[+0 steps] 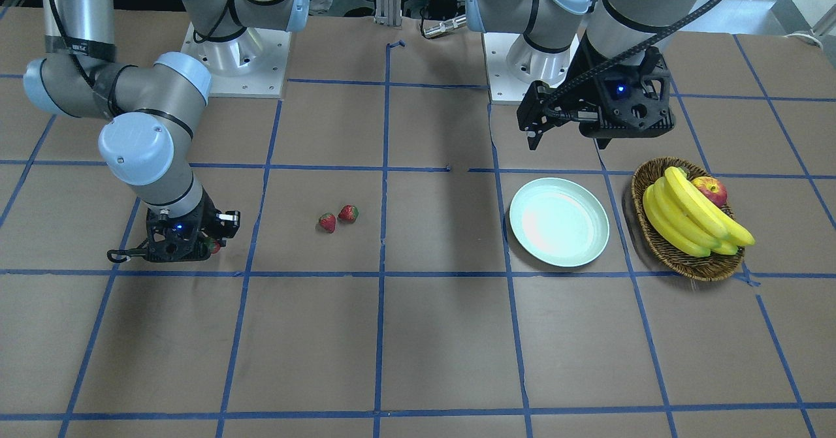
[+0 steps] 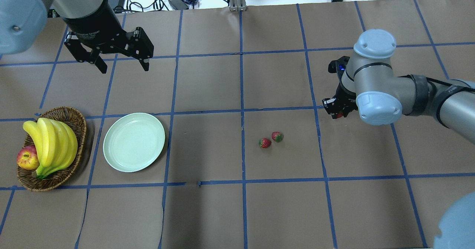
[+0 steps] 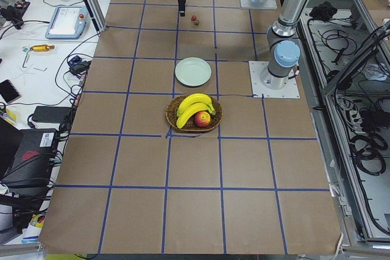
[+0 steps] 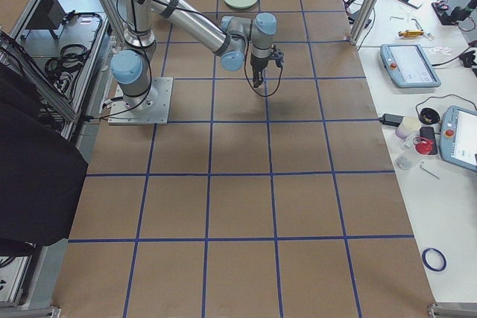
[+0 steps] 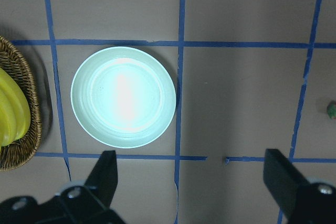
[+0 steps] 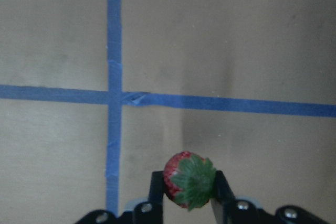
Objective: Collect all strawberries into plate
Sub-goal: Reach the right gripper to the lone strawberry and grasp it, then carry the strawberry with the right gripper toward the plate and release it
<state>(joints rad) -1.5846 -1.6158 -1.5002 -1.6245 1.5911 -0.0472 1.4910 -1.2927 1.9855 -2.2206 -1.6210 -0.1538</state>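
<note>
My right pincer [image 6: 188, 195] is pinching a strawberry [image 6: 185, 174]. Its two fingers press on either side of the red body. The green leafy top faces my wrist camera. I hold it low over the brown paper surface [image 2: 207, 93], close to a crossing of blue tape lines [image 6: 114, 98].

A little way from that pincer, toward the middle of the surface, two more strawberries [image 2: 265, 143] [image 2: 277, 136] lie on the paper. They sit just beside each other in the same taped square, and I cannot tell whether they touch. Neither pincer is touching them.

Farther across, past a square of bare paper, the pale green plate [image 2: 134, 142] sits flat on the surface, well apart from all three berries. Light glares off its glossy bottom in my left wrist view.

My left pincer [image 2: 123, 68] hangs in the air near the plate with its fingers [image 5: 105, 174] spread wide and nothing between them. My left wrist camera looks straight down, with the plate ahead of the fingertips.

Just beyond the plate, at the far end from my right pincer, is a brown wicker basket [image 2: 68, 112]. It stands near the plate without touching it. A bunch of yellow bananas [image 2: 52, 141] lies across it, and a red apple [image 2: 28, 157] is tucked against the bananas on the side away from the plate.
</note>
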